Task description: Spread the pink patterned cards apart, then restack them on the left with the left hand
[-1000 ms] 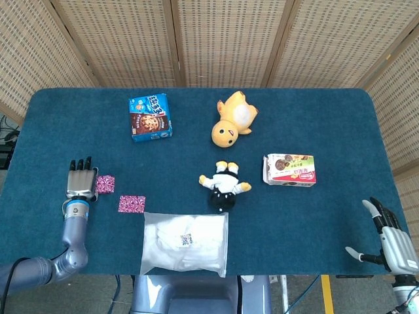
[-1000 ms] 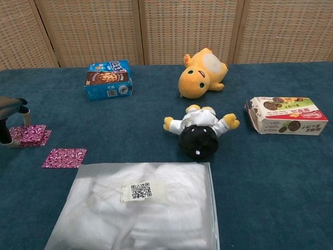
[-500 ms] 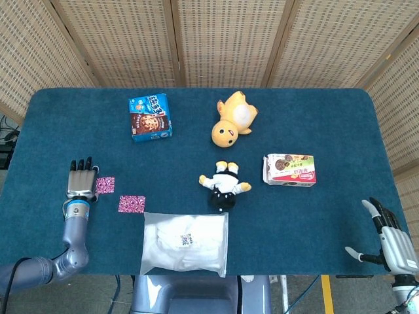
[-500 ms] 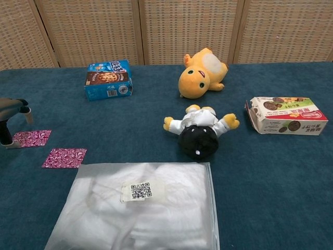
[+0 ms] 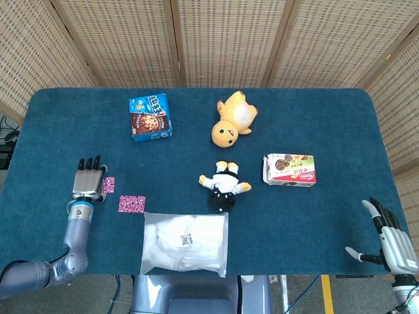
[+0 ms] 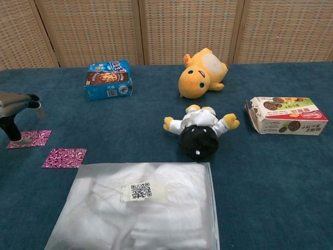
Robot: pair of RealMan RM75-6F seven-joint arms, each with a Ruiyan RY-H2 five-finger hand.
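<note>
the pink patterned cards lay in two spots on the blue counter (image 5: 314, 118); one had just been stacked on the left card, and the right card was still to be added. the left card (image 6: 29, 138) sat well in from the counter's left edge, partly under the left robot hand (image 5: 88, 178), which hovered over it with fingers extended; in the chest view one dark fingertip (image 6: 11, 130) came down on or just at that card, though whether it pressed or gripped could not be told. the right card (image 5: 131, 203) lay flat just beside it, untouched, close to the top left corner of the clear plastic bag (image 5: 185, 243).

the right robot hand (image 5: 390, 243) hung released, fingers spread, off the counter's right front corner. there was open cloth between the cards and the blue biscuit box (image 5: 150, 117), but little margin toward the bag.
</note>
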